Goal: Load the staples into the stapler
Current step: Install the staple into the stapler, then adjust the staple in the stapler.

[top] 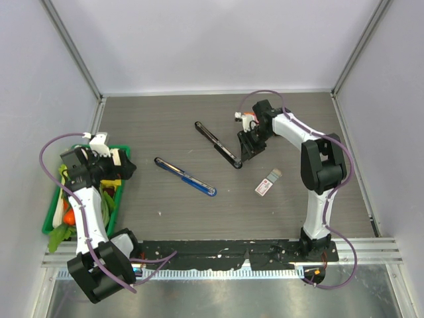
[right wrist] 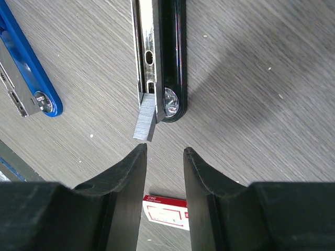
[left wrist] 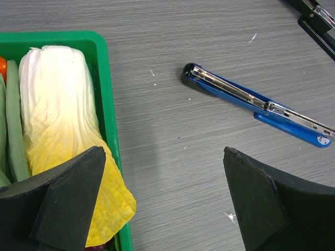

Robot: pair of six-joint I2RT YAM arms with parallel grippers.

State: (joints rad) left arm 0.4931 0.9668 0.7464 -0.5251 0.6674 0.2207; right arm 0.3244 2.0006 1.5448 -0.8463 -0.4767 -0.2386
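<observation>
Right wrist view: the staples, a short grey strip, lie askew at the end of the open metal channel of the stapler. One end of the strip is at the channel's mouth and the rest juts out over the table. The right gripper hovers just short of the strip's free end, its jaws a narrow gap apart and holding nothing.

The step in hand looks like seating the strip. The next move calls for lining it up with the channel, nudging it fully in, then folding the stapler shut.

The staple box lies near the stapler, behind the right gripper. A blue stapler lies apart from the stapler, towards the left arm. The left gripper, well away from the stapler, hangs with its jaws wide apart and empty.
</observation>
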